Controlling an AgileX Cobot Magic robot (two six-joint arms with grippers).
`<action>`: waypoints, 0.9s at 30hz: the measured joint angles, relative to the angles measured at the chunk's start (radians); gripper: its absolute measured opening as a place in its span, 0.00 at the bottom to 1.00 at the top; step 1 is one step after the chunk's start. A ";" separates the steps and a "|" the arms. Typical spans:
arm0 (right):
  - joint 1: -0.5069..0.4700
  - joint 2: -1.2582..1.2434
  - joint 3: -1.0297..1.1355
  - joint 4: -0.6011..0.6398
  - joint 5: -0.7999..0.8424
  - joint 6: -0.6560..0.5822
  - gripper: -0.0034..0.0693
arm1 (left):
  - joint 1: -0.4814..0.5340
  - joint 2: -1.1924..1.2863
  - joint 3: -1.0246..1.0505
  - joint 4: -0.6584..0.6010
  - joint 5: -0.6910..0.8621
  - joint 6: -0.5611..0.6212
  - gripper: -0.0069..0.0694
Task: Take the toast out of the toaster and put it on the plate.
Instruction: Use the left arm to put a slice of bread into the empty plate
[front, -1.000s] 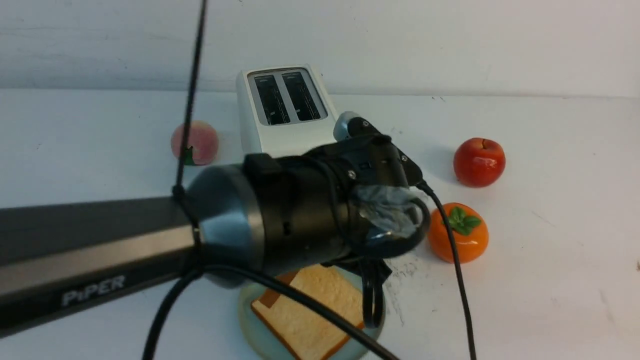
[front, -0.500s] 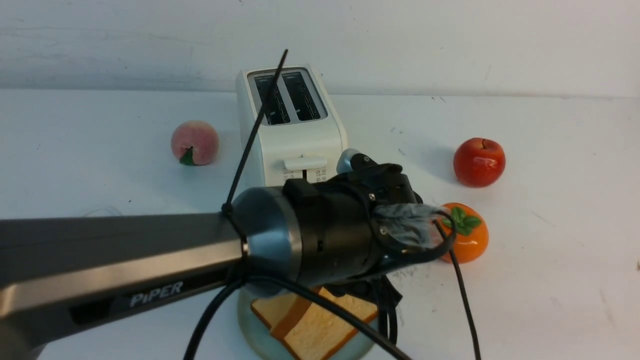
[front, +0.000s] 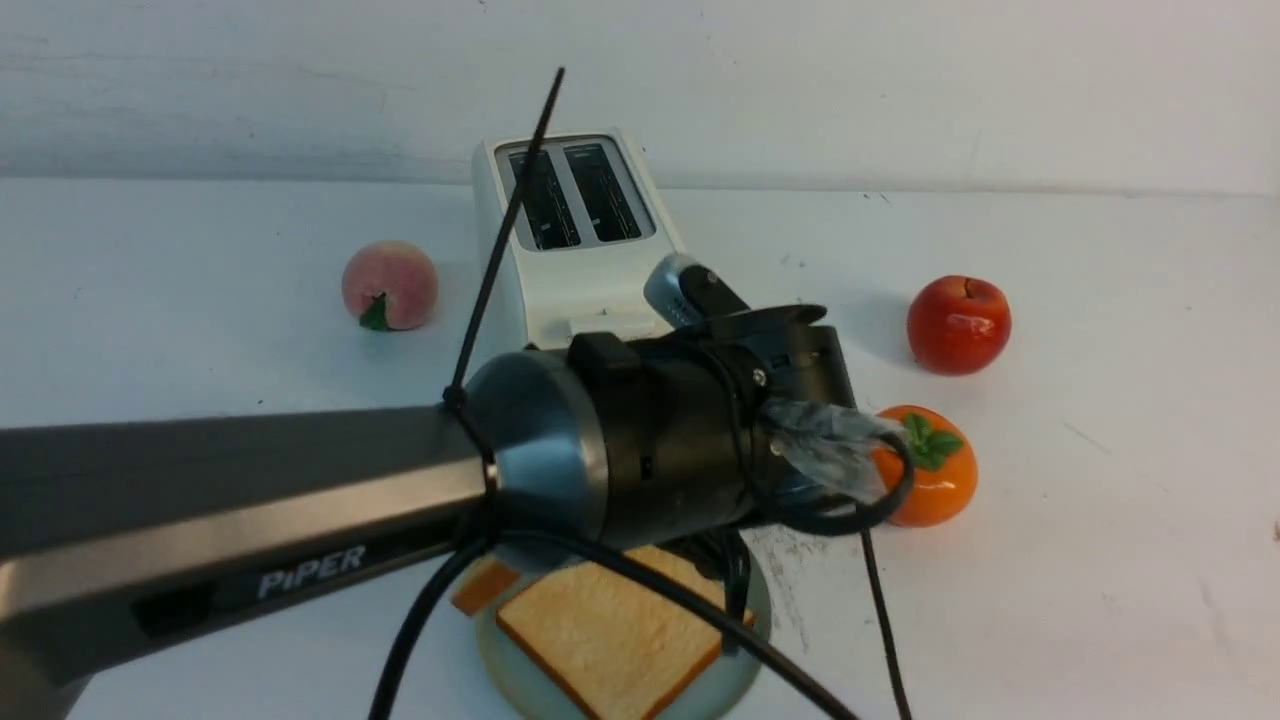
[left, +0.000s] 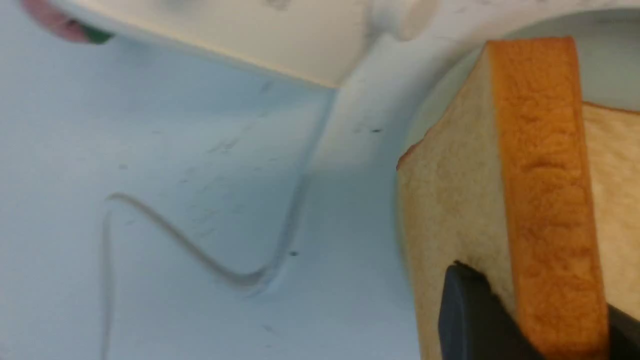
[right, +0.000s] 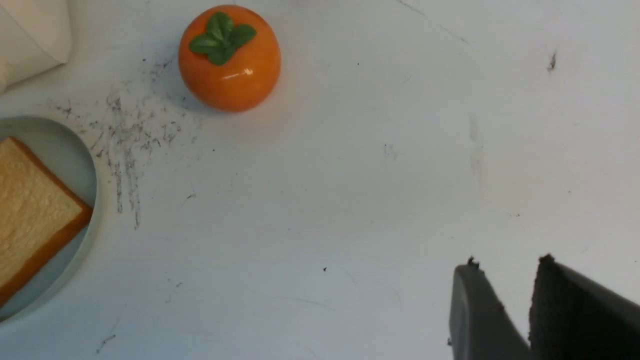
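Observation:
The cream toaster (front: 585, 260) stands at the back with both slots empty. One slice of toast (front: 600, 630) lies flat on the pale blue-green plate (front: 745, 660) at the front. My left gripper (left: 545, 300) is shut on a second slice of toast (left: 540, 175), held on edge at the plate's (left: 600, 65) left rim beside the flat slice (left: 620, 175). In the front view only an orange corner of that held slice (front: 478, 588) shows below my left arm, which hides the jaws. My right gripper (right: 507, 265) hangs open over bare table, right of the plate (right: 75, 160).
A peach (front: 390, 285) sits left of the toaster, a red apple (front: 958, 323) at the right, an orange persimmon (front: 925, 465) right of the plate. The toaster's white cord (left: 200, 250) snakes over the table to the left. Black arm cables cross over the plate.
My left wrist has swung and lowered slightly. The held slice moved from over the flat slice to the plate's left edge, and the flat slice now shows whole.

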 joint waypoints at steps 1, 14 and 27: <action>0.000 0.000 0.000 0.001 0.000 0.000 0.29 | 0.001 -0.001 -0.014 0.037 0.013 0.000 0.25; 0.000 0.000 0.000 0.001 0.000 0.000 0.31 | 0.072 0.029 -0.022 -0.117 -0.066 0.000 0.25; 0.000 0.000 0.000 0.001 0.000 0.000 0.31 | 0.079 0.078 -0.022 -0.160 -0.177 0.003 0.31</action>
